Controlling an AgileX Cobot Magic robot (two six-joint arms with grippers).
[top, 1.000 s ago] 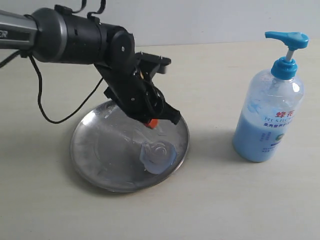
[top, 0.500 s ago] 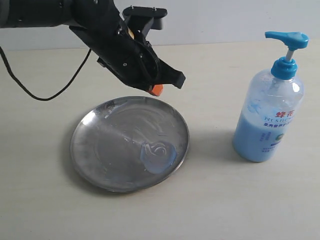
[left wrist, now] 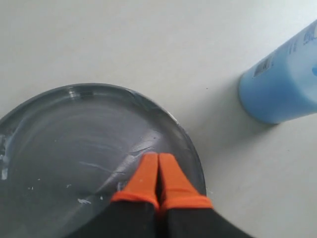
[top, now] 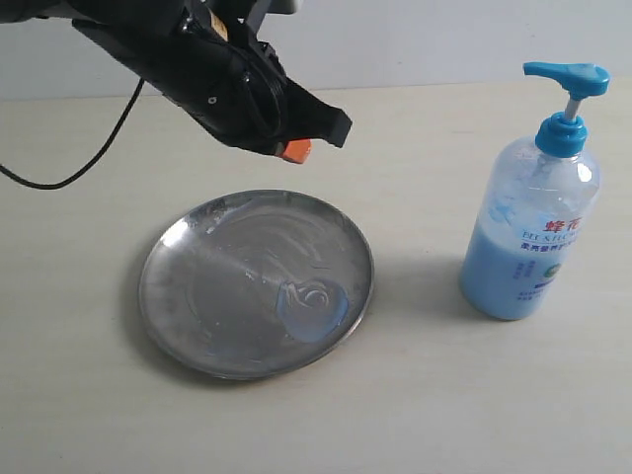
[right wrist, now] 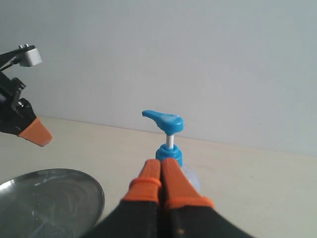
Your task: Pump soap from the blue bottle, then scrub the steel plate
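Observation:
The steel plate [top: 255,284] lies on the table, smeared with swirls and carrying a pale-blue blob of soap [top: 312,308] near its right rim. My left gripper [top: 294,151] hangs above the plate's far edge, orange fingertips shut with nothing between them; in the left wrist view the left gripper [left wrist: 158,157] sits over the plate [left wrist: 74,148], with the blue bottle [left wrist: 285,82] off to one side. The blue bottle [top: 533,212] stands upright to the right of the plate. My right gripper [right wrist: 161,162] is shut and empty, with the blue bottle's pump head [right wrist: 164,120] beyond its tips. It does not show in the exterior view.
The beige table [top: 415,405] runs bare around the plate and bottle, with a pale wall [top: 444,39] behind. A black cable [top: 69,173] trails from the left arm over the table's left part.
My left gripper has lifted off the plate and risen almost straight up, staying shut. The soap blob, plate and bottle have stayed put.

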